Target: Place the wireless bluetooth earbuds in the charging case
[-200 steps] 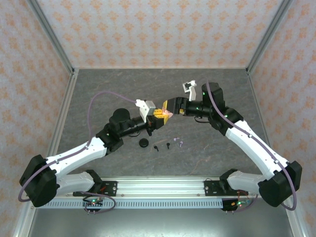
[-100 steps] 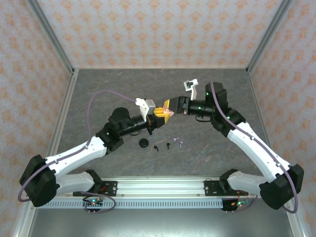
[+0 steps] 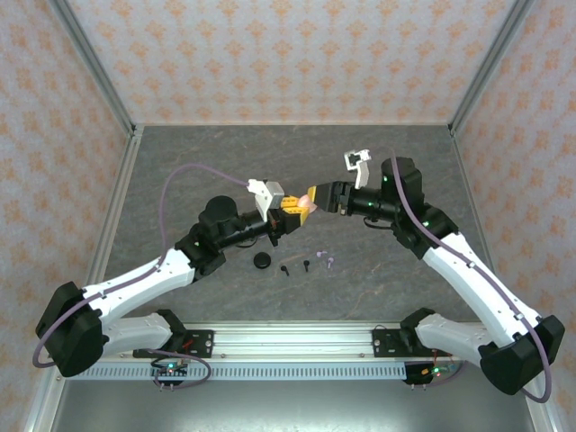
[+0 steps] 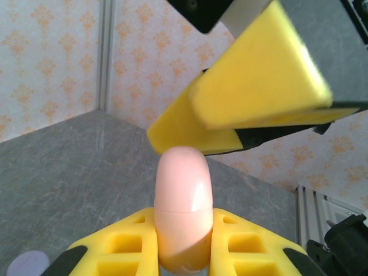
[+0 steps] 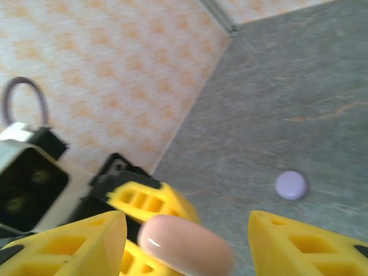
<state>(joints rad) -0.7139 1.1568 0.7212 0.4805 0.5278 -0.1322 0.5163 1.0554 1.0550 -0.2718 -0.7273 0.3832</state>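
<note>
Since a second ago, finds the right gripper drawn back a little toward its own side, elbow swung outward, with the left gripper left where it was. Keeps a pale pink, oval, glossy plastic charging case clenched in the left jaws, raised above the dark grey stone-patterned table near its middle. Shows, in the left wrist view, an unbroken seam line around that case, so counts the lid as shut. Puts the right jaws released: spread wide to either side of the case's rounded end in the right wrist view, apparently touching nothing.

Leaves the small black stemmed earbuds loose on the table below the two grippers, near a round black case, with small lilac pieces, probably earbuds too, just beside them. Cannot make out any pale pink earbuds.

Judges the pink case's part nearly done: lid shut, its earbuds most likely inside. Needs the right arm backed away first, then the case set down and let go by the left jaws. Then needs each earbud picked off the table and seated in its case.
</note>
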